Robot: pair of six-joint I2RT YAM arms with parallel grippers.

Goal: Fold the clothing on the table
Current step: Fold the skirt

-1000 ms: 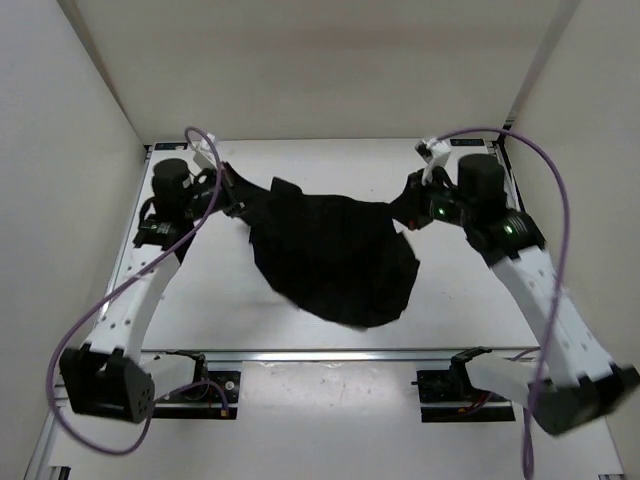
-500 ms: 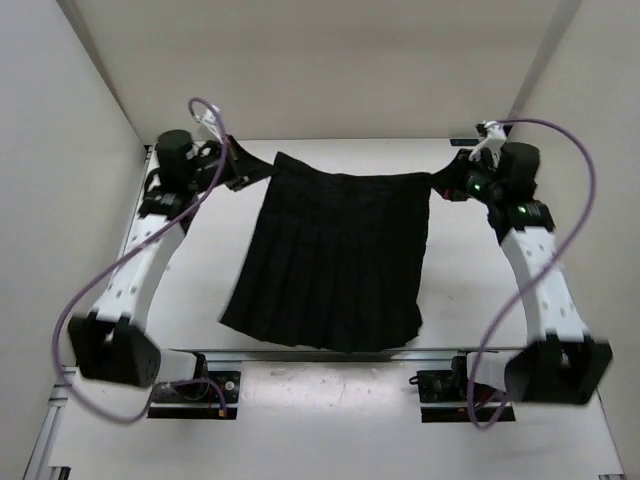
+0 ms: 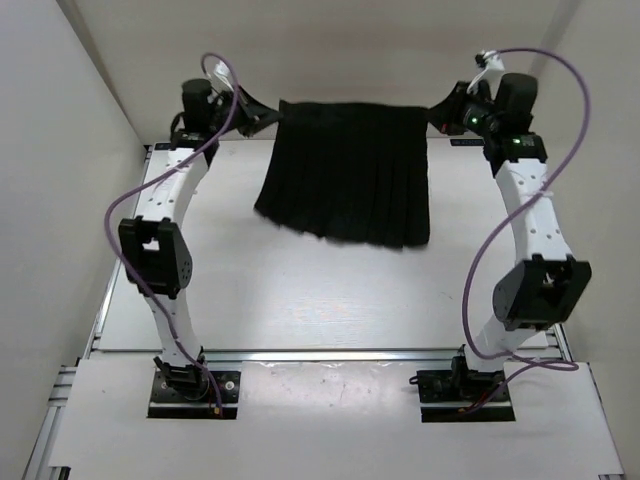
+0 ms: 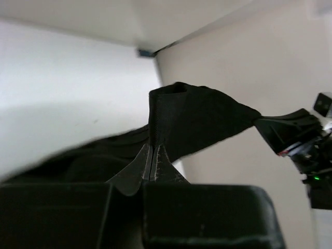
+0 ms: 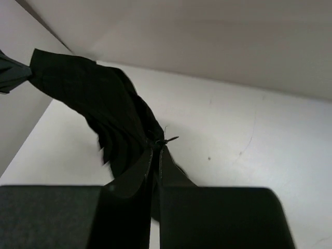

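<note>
The clothing [image 3: 345, 175], a black pleated skirt, hangs spread out above the far half of the white table [image 3: 300, 290]. Its waistband is stretched taut between my two grippers, high near the back wall. My left gripper [image 3: 270, 113] is shut on the waistband's left corner [image 4: 171, 111]. At the right corner [image 5: 129, 129], my right gripper [image 3: 438, 112] is shut on the fabric. The hem dangles lower, toward the table's middle. In the left wrist view [image 4: 152, 150] the fingers pinch the cloth edge; in the right wrist view [image 5: 156, 148] the same.
White walls [image 3: 330, 50] enclose the table at the back and both sides. Both arms [image 3: 165, 200] [image 3: 530, 220] reach up steeply from their bases at the near rail [image 3: 320, 352]. Purple cables [image 3: 120, 200] loop beside each arm.
Both grippers have moved toward the back wall, pulling apart. The skirt went from a crumpled heap to a flat spread, then swung toward the back wall, hanging by its waistband.
</note>
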